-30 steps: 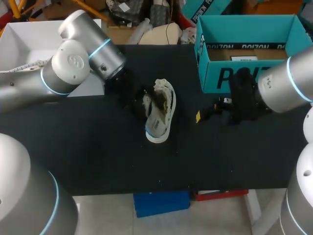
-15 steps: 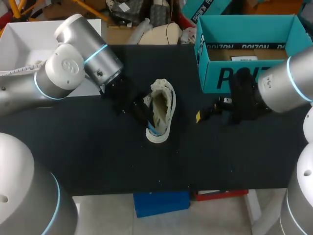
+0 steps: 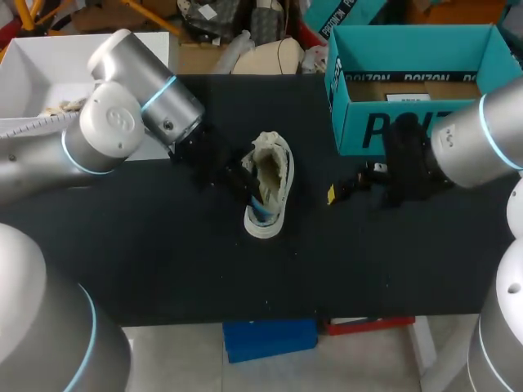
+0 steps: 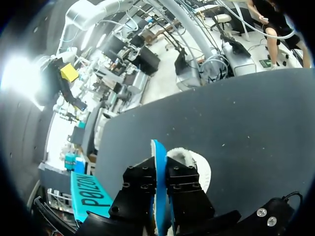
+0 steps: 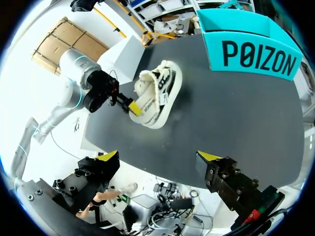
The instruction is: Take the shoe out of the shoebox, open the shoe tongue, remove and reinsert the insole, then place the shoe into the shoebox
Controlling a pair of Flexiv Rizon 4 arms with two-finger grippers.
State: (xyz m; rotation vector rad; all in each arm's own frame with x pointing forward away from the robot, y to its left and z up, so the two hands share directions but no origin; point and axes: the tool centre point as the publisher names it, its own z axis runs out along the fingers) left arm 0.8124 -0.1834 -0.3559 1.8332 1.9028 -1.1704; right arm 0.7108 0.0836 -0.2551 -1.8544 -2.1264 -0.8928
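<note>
Much was hard to make out: in the head view the left gripper [image 3: 245,184] was a dark shape against the black table [image 3: 163,261], and in its own wrist view its yellow tips were hidden behind the black finger blocks. There the fingers were clamped on a thin blue strip [image 4: 156,152] at the side of the shoe [image 3: 270,184]; whether it was the insole or the lining could not be told. The right arm covered the lower right corner of the shoebox [image 3: 409,126], but much of the box's inside showed. There was one pale shoe, one teal shoebox, one white box [image 3: 41,73] and two grippers. The shoe lay at the centre of the frame, outside the shoebox, which stood at the upper right. The right gripper [image 5: 159,156] hung spread wide and held nothing, right of the shoe and apart from it. Bare dark tabletop ran from the shoe to the table's bottom edge.
</note>
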